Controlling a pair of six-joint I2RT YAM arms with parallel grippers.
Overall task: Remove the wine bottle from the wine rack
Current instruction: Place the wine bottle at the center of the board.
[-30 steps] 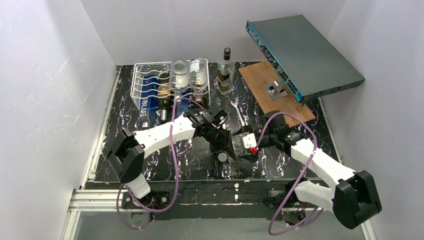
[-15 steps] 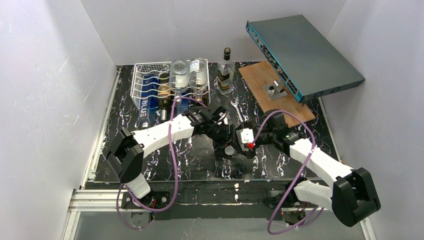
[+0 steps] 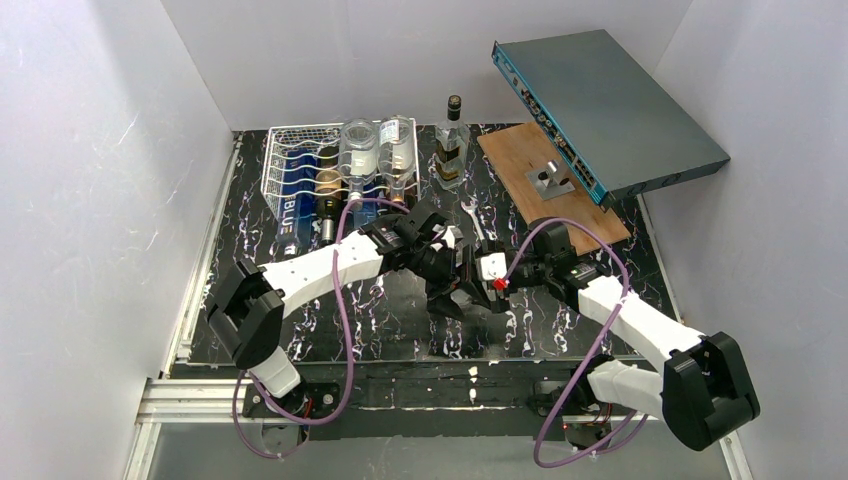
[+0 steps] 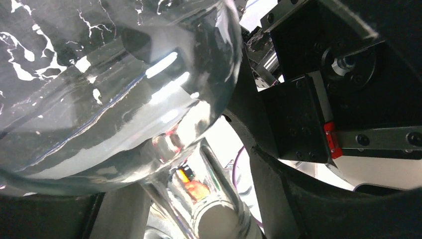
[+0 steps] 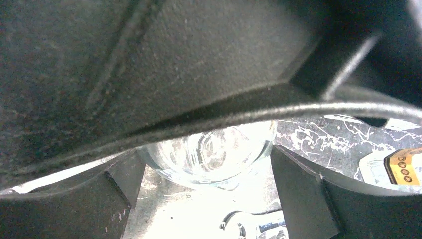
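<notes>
The wine rack (image 3: 290, 165), a silver-white wire basket, sits at the back left with several bottles lying in it. My left gripper (image 3: 445, 285) is at the table's middle, shut on the neck of a clear glass bottle (image 4: 114, 74). The neck runs between its fingers (image 4: 278, 199). In the top view that bottle is mostly hidden between the two grippers. My right gripper (image 3: 480, 278) faces the left one. Its fingers (image 5: 303, 194) stand wide apart on either side of the bottle's round base (image 5: 219, 154). The left arm's body fills the upper part of the right wrist view.
A dark-capped bottle (image 3: 451, 140) stands upright right of the rack. A wooden board (image 3: 550, 185) with a metal bracket lies at the back right, with a grey box (image 3: 605, 100) leaning over it. A wrench (image 3: 473, 222) lies on the black marbled table (image 3: 330, 320).
Both grippers have stayed around the table's middle. The right gripper has closed in on the left one and the bottle.
</notes>
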